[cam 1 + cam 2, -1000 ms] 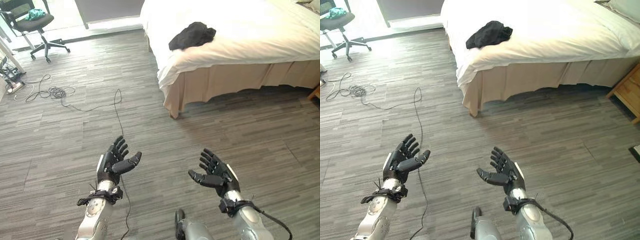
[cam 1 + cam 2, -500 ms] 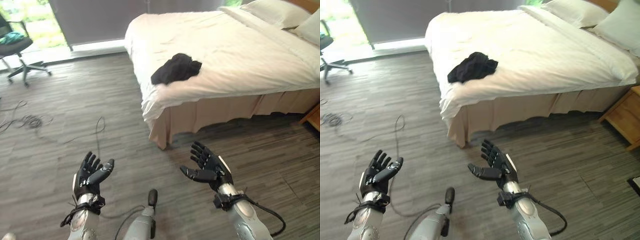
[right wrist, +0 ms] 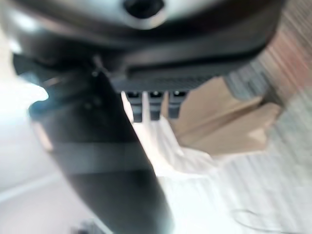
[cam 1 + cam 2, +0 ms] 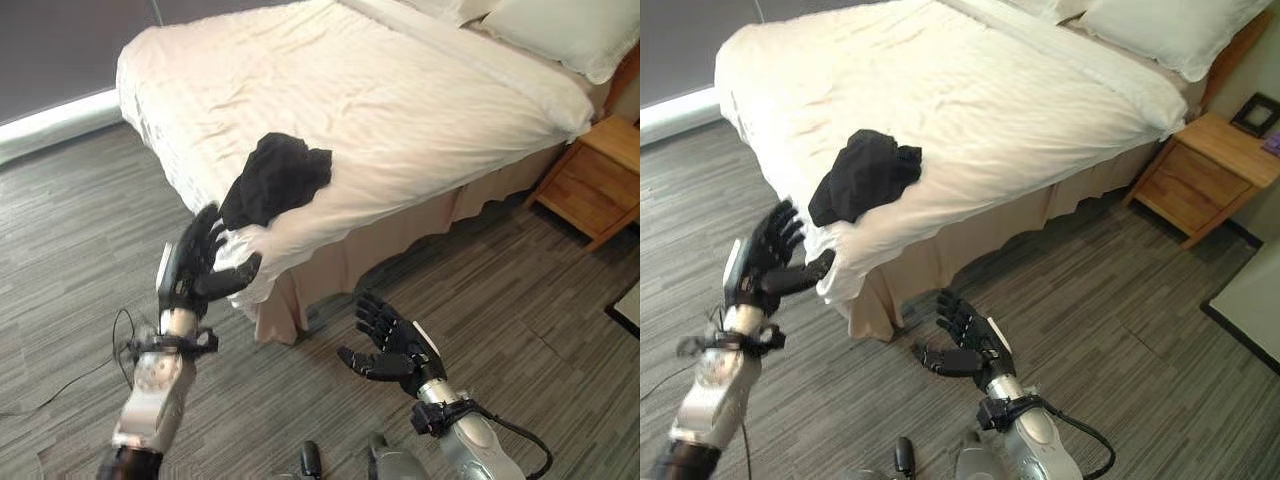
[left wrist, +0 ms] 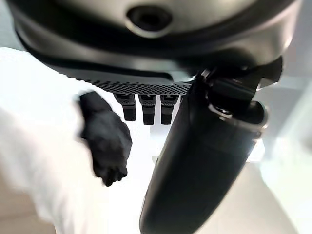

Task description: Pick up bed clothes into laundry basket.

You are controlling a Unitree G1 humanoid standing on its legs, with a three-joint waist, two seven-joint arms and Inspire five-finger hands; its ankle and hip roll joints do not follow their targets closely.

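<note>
Reaching toward the black garment (image 4: 275, 180), bunched near the bed's (image 4: 400, 110) corner at centre-left of frame; left hand (image 4: 195, 265) spread, just short of it. Right hand (image 4: 392, 348) spread, low at centre, over floor. Best closed on the bunched middle, then lifted clear of the sheet.

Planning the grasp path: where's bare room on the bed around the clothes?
Bare sheet all round the black clothes: wide between them and the pillows, narrower toward the bed corner. Only that corner is crowded, with the open left hand beside it.
</note>
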